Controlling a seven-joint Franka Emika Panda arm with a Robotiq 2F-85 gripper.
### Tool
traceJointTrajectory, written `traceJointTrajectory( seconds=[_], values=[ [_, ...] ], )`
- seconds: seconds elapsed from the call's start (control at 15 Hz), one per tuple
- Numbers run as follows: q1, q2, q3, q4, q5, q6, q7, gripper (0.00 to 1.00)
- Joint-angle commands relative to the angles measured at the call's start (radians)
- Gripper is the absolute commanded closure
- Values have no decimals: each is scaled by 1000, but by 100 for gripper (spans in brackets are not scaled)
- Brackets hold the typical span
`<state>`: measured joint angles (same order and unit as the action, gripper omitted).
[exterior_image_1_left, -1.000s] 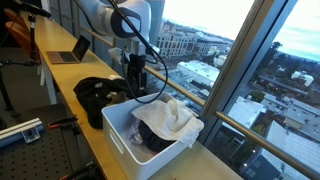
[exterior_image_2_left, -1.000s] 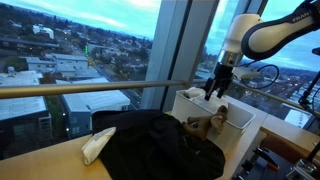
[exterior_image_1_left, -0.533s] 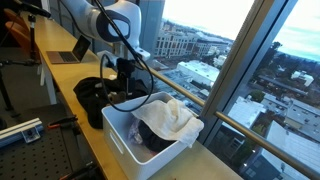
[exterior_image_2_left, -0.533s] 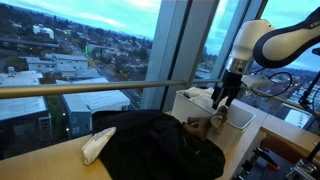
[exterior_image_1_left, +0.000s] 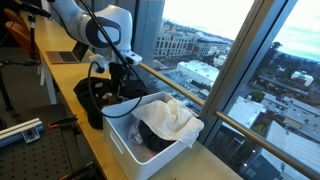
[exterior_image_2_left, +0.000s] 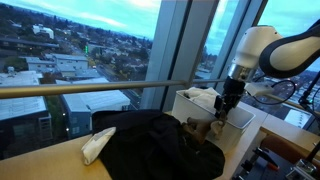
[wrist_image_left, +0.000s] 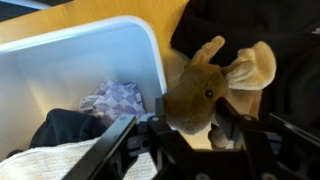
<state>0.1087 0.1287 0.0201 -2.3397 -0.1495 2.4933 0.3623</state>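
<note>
Jaws straddle fuzzy tan plush moose (wrist_image_left: 205, 90) (grip unclear) beside smooth white bin (wrist_image_left: 100, 45).

Position of arm (exterior_image_1_left: 105, 30): has swung off the white bin (exterior_image_1_left: 122, 138) toward the black garment (exterior_image_1_left: 88, 95). A second ago its wrist stood over the bin's far rim, at the half-second mark it was partway across, and now it is beside the bin's corner, over the garment. The gripper (exterior_image_1_left: 112, 84) has come down with it.

In an exterior view the gripper (exterior_image_2_left: 222, 114) was about level with the window rail (exterior_image_2_left: 120, 88) a second ago and lower half a second ago. It is now down just beside the brown plush moose (exterior_image_2_left: 201, 127), outside the bin.

Upper arm has leaned the same way.

Change in jaw spacing: not readable (no earlier wrist view to check against)
</note>
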Motion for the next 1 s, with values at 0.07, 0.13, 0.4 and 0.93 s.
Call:
traceJointTrajectory(
  seconds=[0.07,0.13,0.4,0.93],
  values=[
    [1,-1,15,-18,34,55,-7,83],
    [5,0,19,-15,32,55,-4,91],
    [35,-15,46,17,11,35,16,97],
    [29,-173,53,131,-44,-74,32,97]
  ],
)
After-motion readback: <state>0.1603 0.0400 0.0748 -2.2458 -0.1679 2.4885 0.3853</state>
